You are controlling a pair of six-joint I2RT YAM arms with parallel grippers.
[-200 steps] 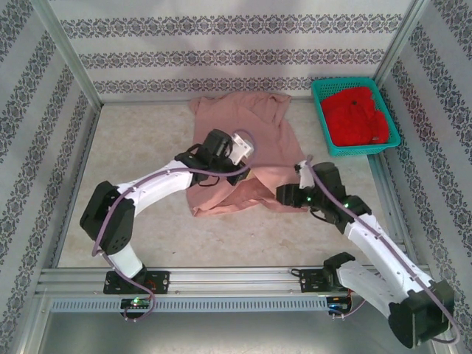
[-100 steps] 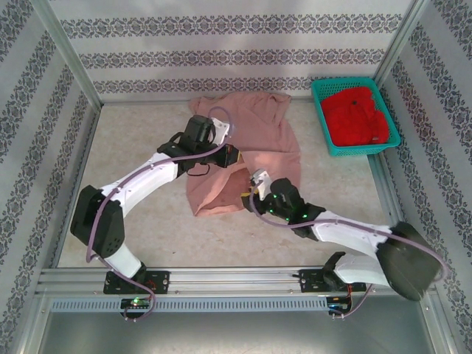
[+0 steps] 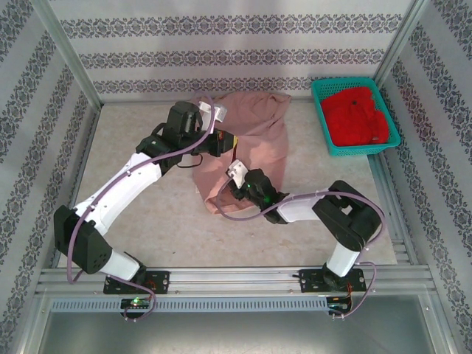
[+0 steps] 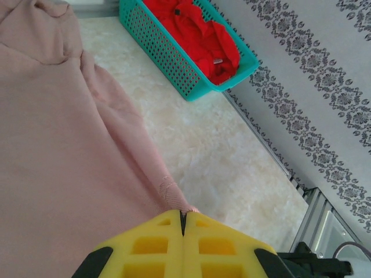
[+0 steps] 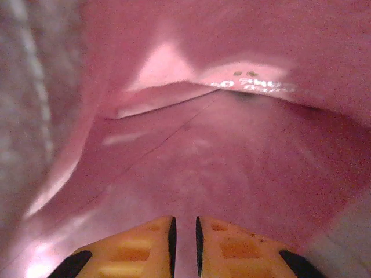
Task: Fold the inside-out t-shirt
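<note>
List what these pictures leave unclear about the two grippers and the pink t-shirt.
1. Right wrist view: the right gripper sits inside the pink t-shirt; close, blurred cloth hides whether its nearly closed jaws pinch anything.
2. Top view: the shirt's folds cover that gripper's fingertips.
3. Left wrist view: the top edge cuts off the teal basket.

t-shirt [image 3: 258,136] at the far middle of the table [image 3: 140,133], basket [image 3: 322,122] in the far right corner, garment [image 3: 355,118] in it
</note>
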